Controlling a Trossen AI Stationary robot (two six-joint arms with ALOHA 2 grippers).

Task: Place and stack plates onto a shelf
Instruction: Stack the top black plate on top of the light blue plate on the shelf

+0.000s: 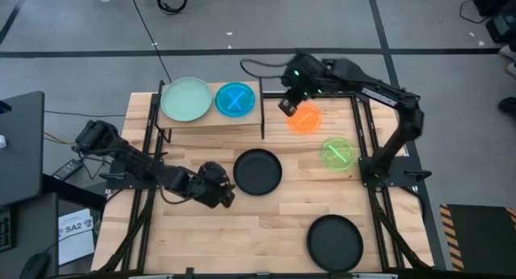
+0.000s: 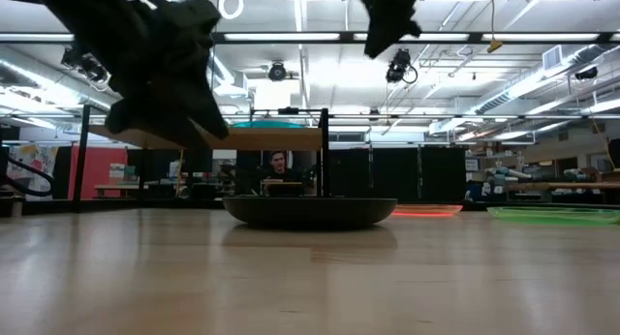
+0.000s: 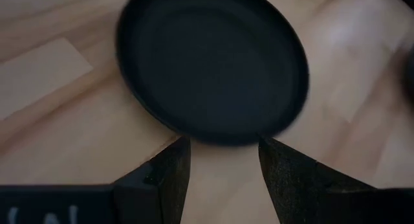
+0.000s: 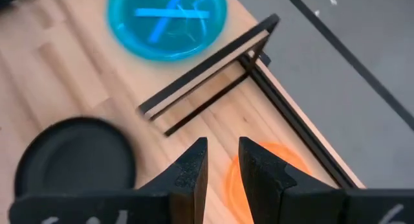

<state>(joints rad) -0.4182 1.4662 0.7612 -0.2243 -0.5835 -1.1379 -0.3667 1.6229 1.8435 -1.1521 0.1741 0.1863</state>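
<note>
Shelf (image 1: 211,118) space is already tight: the raised wooden board at the far side of the worktop (image 1: 266,222) carries a mint-green plate (image 1: 186,99) and a blue translucent plate (image 1: 235,99) side by side, so whatever comes next must stack on one of them. The right hand (image 1: 288,106) hangs just off the shelf's end, over the edge of the orange plate (image 1: 305,118) that lies flat on the worktop; its fingers stand a narrow gap apart and pinch nothing. A thin, low rim like that seems likely to slip out of a shallow grip, or to skate sideways if one finger lands first. The shelf's black legs (image 4: 213,88) stand close beside it, and a lifted plate swung carelessly could knock them or nudge the blue plate off. The left hand (image 1: 218,186) hovers with fingers spread just short of the black plate (image 1: 258,172) at mid-worktop, holding nothing; pushing forward too low could shove that plate away instead of getting under its rim. A bright green plate (image 1: 338,152) lies near the right arm's base, a second black plate (image 1: 334,242) at the near edge, both well clear.
</note>
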